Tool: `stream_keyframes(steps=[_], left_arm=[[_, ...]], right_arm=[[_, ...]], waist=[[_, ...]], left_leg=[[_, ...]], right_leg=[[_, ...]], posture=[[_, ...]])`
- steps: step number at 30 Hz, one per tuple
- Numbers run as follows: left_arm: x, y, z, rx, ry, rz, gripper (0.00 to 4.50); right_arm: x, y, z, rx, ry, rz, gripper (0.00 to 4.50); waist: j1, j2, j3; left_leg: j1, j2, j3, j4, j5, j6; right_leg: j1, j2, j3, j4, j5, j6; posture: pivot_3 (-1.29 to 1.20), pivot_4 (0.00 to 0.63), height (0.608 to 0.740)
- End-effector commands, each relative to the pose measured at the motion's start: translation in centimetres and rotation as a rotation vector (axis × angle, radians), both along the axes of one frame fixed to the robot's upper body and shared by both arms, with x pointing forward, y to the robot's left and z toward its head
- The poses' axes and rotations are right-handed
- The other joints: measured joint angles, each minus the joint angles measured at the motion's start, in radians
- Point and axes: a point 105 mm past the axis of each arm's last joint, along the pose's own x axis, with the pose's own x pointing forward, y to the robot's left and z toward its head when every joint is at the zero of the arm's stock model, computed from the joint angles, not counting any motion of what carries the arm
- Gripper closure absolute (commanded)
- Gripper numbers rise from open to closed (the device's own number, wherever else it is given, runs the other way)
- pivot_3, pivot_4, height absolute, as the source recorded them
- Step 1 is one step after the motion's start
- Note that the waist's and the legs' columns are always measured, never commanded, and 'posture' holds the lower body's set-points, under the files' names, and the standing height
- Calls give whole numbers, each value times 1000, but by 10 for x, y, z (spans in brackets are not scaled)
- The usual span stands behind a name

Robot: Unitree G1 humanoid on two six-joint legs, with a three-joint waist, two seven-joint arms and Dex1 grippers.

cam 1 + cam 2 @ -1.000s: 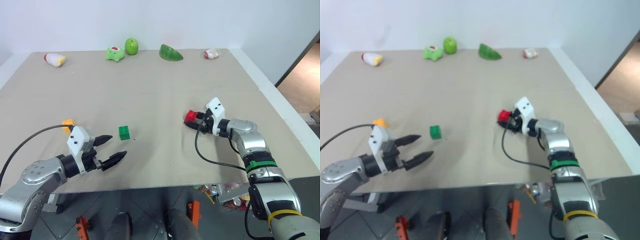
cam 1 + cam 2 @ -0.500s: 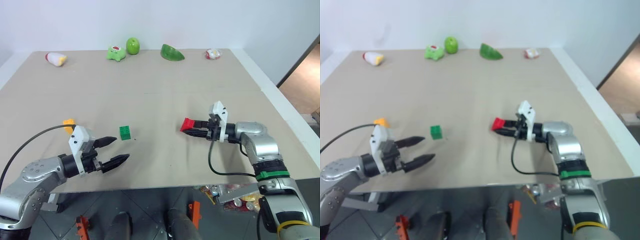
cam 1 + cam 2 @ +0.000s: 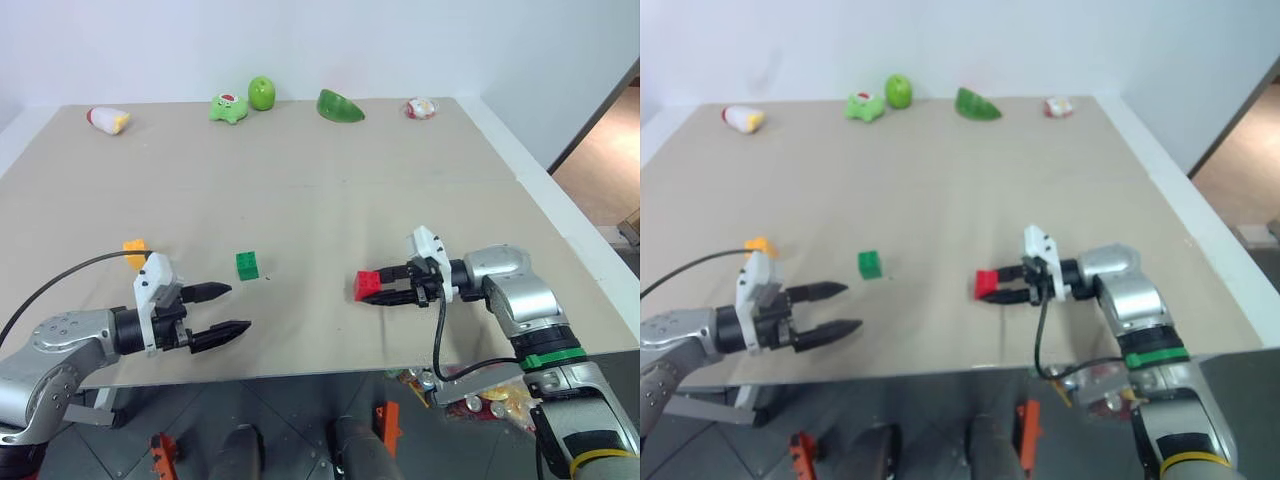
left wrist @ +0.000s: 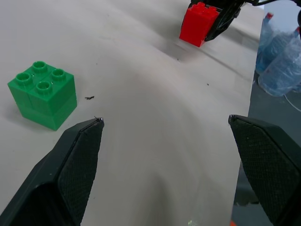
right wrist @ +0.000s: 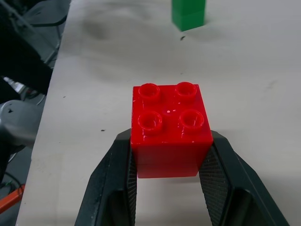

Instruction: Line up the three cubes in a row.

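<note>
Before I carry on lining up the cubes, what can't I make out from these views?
- Red cube: its side faces are covered by the right gripper fingers; whether it rests on the table is unclear.
- Orange cube: partly hidden behind the left gripper mount, head views.
- Green cube: top cut off in the right wrist view.

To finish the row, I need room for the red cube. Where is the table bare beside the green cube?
The beige table is bare between the small green studded plastic cube and the red studded plastic cube gripped by the right gripper. It is tighter near the left gripper and the yellow-orange cube.
</note>
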Motion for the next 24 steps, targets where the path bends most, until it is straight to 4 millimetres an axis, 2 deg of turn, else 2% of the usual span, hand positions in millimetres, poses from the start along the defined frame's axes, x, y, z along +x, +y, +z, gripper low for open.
stream_keyframes(steps=[1,8,17,24], left_arm=[[-1,0,3,40,-53,-22,109],[4,-3,5,22,-95,-7,109],[6,-2,7,5,-102,1,109],[5,-2,7,0,-101,9,109]], right_arm=[[3,2,8,-5,-44,26,3259],[17,2,2,-51,-87,-16,3259],[4,1,-3,-67,-62,61,3259],[7,0,-8,-85,-63,53,3259]], waist=[[0,0,0],[0,0,0],[0,0,0],[0,0,0]], left_leg=[[0,0,0,0,0,0],[0,0,0,0,0,0],[0,0,0,0,0,0],[0,0,0,0,0,0]], right_leg=[[0,0,0,0,0,0],[0,0,0,0,0,0],[0,0,0,0,1,0],[0,0,0,0,1,0]], posture=[[0,150,733],[0,150,733],[0,150,733],[0,150,733]])
